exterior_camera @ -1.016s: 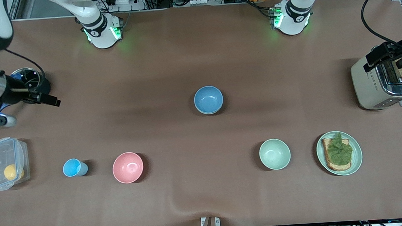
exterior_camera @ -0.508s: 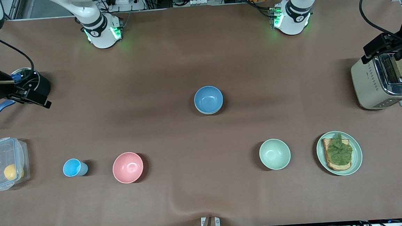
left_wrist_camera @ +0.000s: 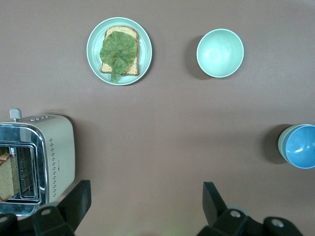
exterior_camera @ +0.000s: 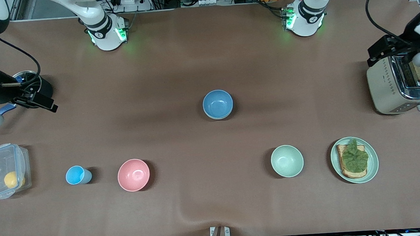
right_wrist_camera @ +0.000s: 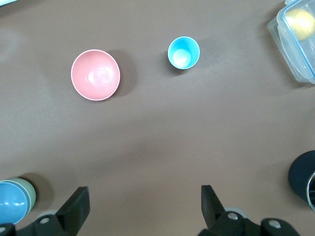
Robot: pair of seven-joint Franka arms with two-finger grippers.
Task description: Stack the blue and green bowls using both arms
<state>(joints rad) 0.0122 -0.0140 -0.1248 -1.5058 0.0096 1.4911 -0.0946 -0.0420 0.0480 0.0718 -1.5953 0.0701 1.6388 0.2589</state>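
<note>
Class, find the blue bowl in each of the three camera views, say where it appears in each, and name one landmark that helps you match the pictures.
Front view: the blue bowl sits mid-table, nested in a pale green bowl, farther from the camera than the mint-green bowl.
Left wrist view: at the picture's edge, cut off.
Right wrist view: in a corner, partly cropped.
Shared landmark: the stack's pale green rim, which shows around the blue bowl in both wrist views.

Four bowls, blue bowl [exterior_camera: 218,103] nested in green bowl [left_wrist_camera: 281,142], one cup [exterior_camera: 76,175], one plate [exterior_camera: 372,166], one toaster [exterior_camera: 383,89]
</note>
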